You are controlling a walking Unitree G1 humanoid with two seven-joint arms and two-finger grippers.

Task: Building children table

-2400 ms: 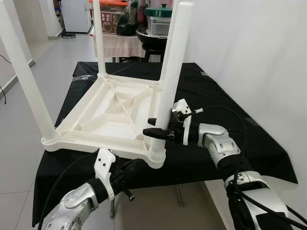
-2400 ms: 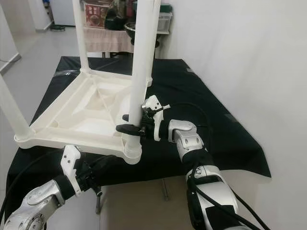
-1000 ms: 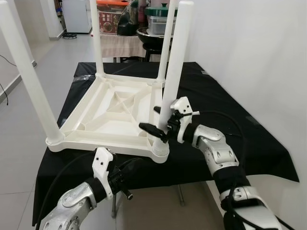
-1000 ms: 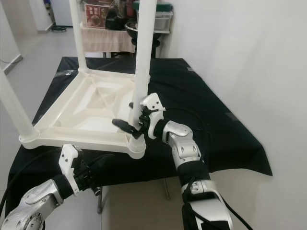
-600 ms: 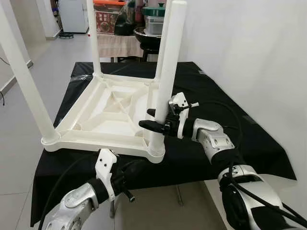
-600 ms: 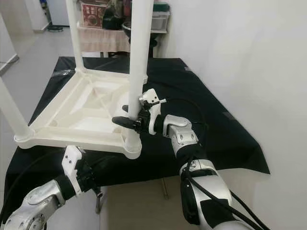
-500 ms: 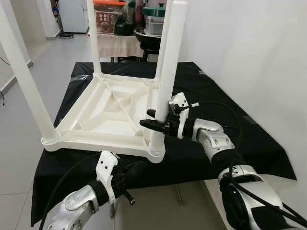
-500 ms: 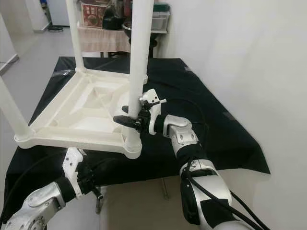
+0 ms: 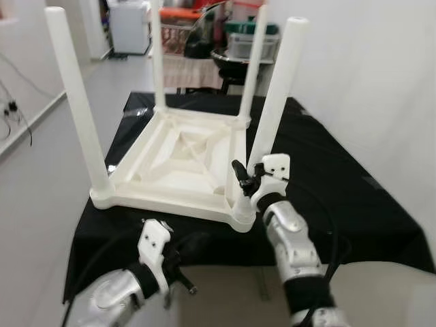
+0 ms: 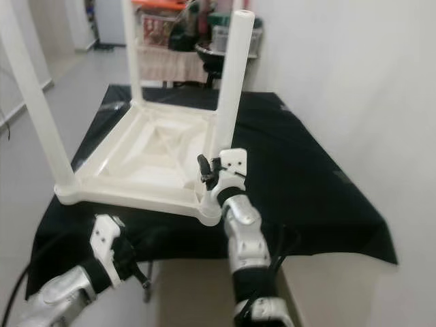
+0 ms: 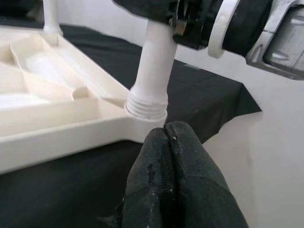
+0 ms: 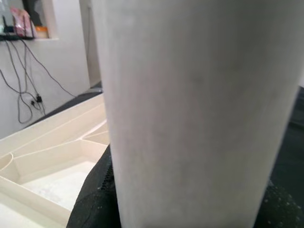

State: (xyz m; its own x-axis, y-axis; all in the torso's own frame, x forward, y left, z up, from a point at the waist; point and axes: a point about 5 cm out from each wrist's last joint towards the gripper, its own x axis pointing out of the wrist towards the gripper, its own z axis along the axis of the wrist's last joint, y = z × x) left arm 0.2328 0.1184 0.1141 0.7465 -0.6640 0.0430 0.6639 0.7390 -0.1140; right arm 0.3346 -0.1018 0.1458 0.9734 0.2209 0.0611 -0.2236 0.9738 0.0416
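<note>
White plastic children's table (image 9: 178, 160) upside down on black-clothed tabletop (image 9: 327, 184), four white tube legs seated upright. Right gripper (image 9: 244, 178) clamped around near-right leg (image 9: 272, 102) low by socket, likely final tightening. Left gripper (image 11: 172, 142) pinched closed, empty, below table edge. Flipping upright left.

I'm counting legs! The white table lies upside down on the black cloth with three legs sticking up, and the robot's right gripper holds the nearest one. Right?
Nearly. The table has four legs sticking up, not three, as the left eye view shows. It does lie upside down on the black cloth, and the right gripper holds the nearest leg.
</note>
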